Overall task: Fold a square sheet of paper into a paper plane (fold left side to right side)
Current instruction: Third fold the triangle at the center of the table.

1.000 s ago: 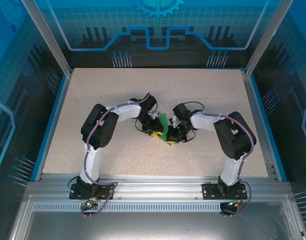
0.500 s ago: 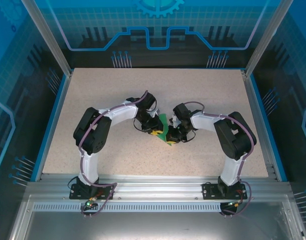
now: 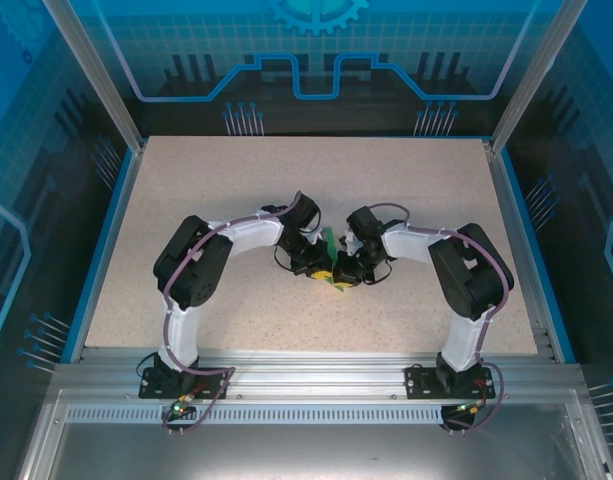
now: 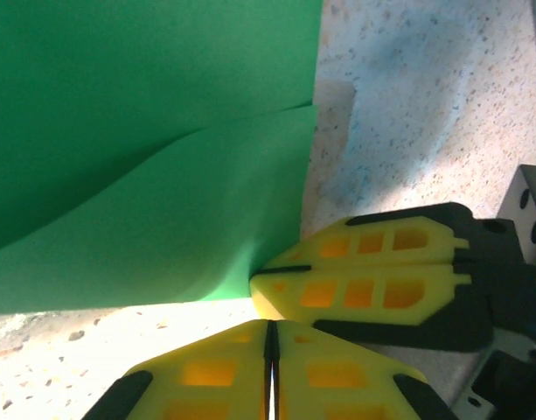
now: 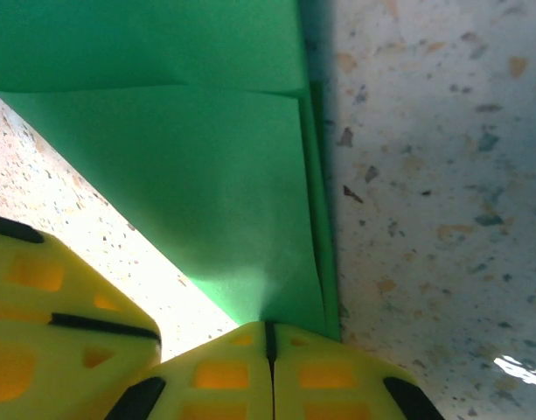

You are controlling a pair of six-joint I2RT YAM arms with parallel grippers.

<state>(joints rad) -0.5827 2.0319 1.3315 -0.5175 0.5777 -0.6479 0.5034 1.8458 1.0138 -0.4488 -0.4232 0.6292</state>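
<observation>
The square sheet of paper (image 3: 329, 246) is bright green and folded into layers (image 5: 206, 157), and it stands partly lifted off the table between my two wrists. Whether it has a paper plane's dart form I cannot tell. My right gripper (image 5: 269, 329) is shut on the sheet's lower edge, close to a doubled fold; its yellow fingers (image 4: 364, 284) pinch the corner in the left wrist view. My left gripper (image 4: 269, 331) is shut with nothing between its fingers, just below the paper's edge (image 4: 163, 302). From above, the left gripper (image 3: 324, 272) and right gripper (image 3: 343, 277) almost touch.
The speckled beige table (image 3: 186, 200) has a raised blue rim (image 3: 104, 250) and metal frame posts (image 3: 96, 75) at its back corners. Both arms bend inward from their bases (image 3: 181, 385) at the near edge, elbows pointing outward.
The left gripper has closed and slid right, up against the right gripper. The left elbow has swung. From above the paper looks narrower. The right arm has held still.
</observation>
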